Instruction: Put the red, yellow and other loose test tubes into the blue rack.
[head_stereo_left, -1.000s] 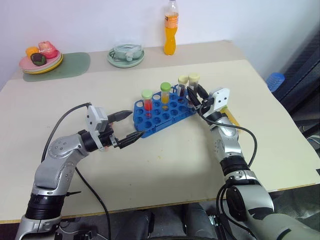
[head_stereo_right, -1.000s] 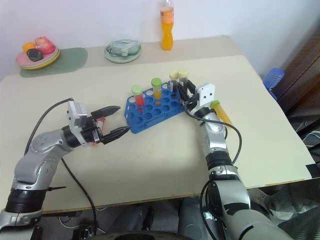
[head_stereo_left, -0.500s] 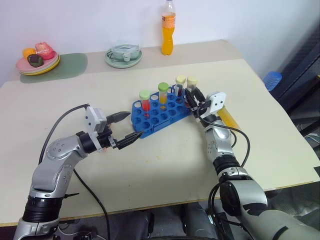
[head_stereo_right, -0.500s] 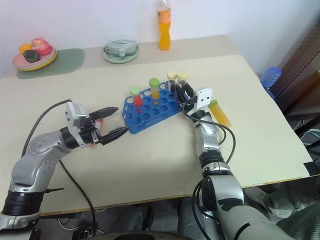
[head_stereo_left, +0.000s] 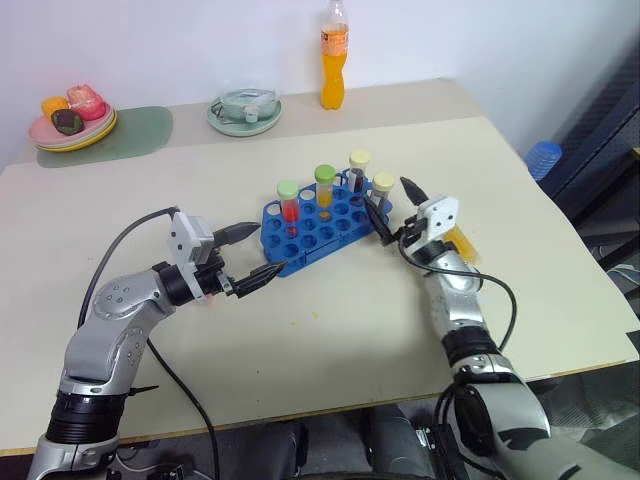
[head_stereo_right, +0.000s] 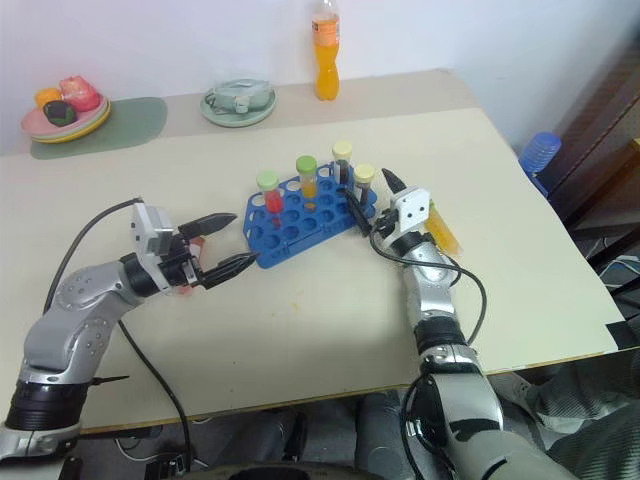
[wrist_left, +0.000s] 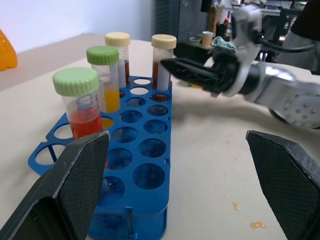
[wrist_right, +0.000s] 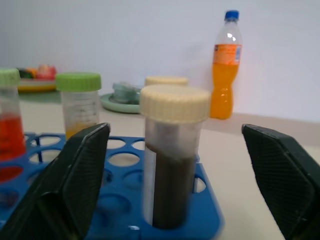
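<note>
Released now, the cream-capped tube (head_stereo_left: 381, 193) stands in the blue rack (head_stereo_left: 318, 223); the right gripper (head_stereo_left: 392, 208) has drawn back, fingers spread. Left gripper (head_stereo_left: 249, 253) hovers level, fingers apart, beside the rack's near end. Beyond the right wrist, a yellow tube (head_stereo_right: 441, 228) lies on the table (head_stereo_left: 300, 340).

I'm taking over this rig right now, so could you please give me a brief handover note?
Left gripper: open, empty, level at the rack's near left end.
Right gripper: open, empty, at the rack's right end beside the dark tube.
Blue rack: holds four upright tubes: red, yellow, and two cream-capped dark tubes.
Done: those four are racked.
Left: two loose tubes lie on the table, a yellowish one behind the right gripper and a reddish one under the left gripper; rack them.
</note>
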